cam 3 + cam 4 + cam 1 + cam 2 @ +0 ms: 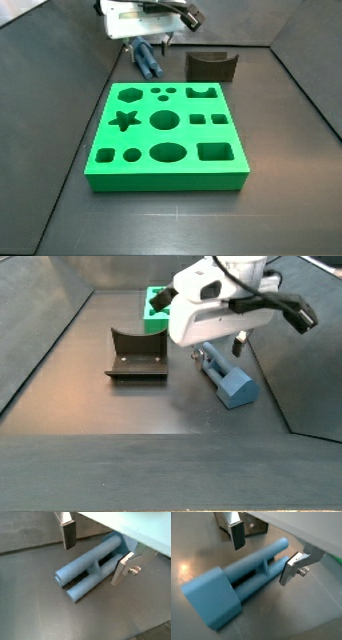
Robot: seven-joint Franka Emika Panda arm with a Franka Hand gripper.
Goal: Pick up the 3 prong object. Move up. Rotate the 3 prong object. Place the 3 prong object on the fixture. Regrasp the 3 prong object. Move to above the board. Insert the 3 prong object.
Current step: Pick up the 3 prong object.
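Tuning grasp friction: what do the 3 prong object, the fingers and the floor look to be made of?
3 prong object: matte blue-grey, uniform colour, soft highlights; likely plastic. Gripper straddles it on the floor; fingers: flat bright silver plates, a bolt on one, so metal, with dark pads, perhaps rubber. Floor: dark grey, smooth, faintly glossy; material unclear.

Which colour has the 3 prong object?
Blue-grey; the 3 prong object between the gripper jaws shows best in a wrist view.

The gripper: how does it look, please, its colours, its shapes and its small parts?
The gripper, above the 3 prong object, has a bulky white body with a black cable. Its fingers are flat silver plates with dark pads; one carries a small screw.
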